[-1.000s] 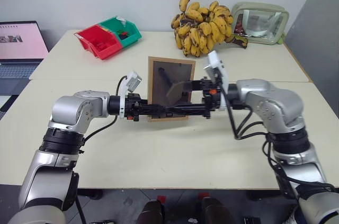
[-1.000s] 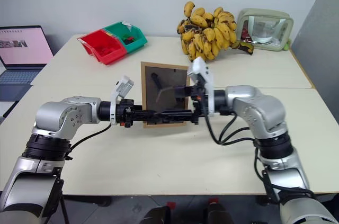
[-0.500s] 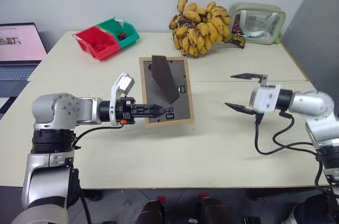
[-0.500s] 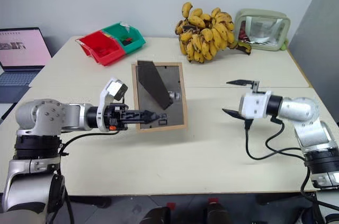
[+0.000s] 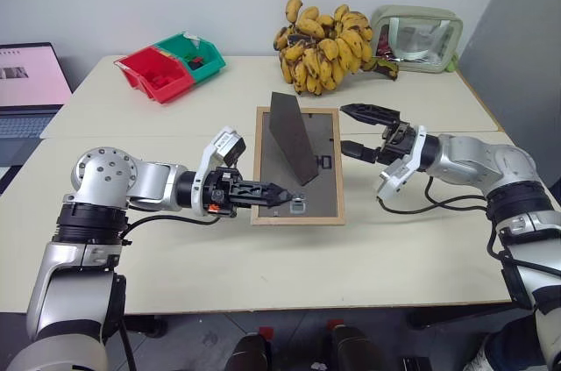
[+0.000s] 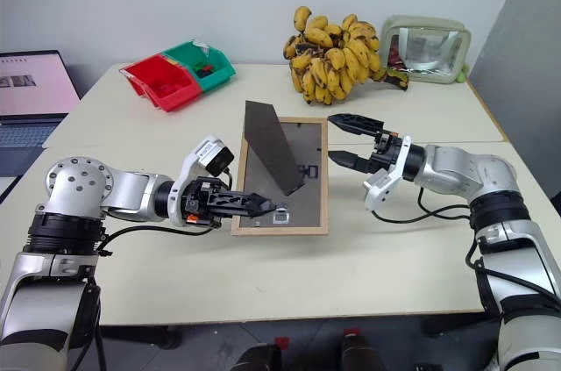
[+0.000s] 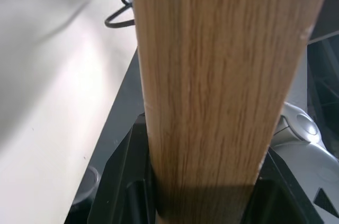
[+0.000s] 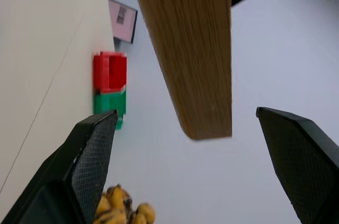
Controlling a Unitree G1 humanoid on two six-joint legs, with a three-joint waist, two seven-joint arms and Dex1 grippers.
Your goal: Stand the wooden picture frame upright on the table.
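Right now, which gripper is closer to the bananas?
The right. The right gripper hangs open just in front of the bananas, beside the frame. The left gripper grips the frame's left edge, farther from the bananas.

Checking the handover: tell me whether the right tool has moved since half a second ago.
Yes. The right tool has swung in from the open table toward the wooden picture frame, open beside its edge.

At the far edge I see a banana bunch (image 5: 326, 35) beside a green-rimmed clear pouch (image 5: 415, 39); red and green bins (image 5: 170, 64) sit left, a laptop (image 5: 28, 90) beyond.
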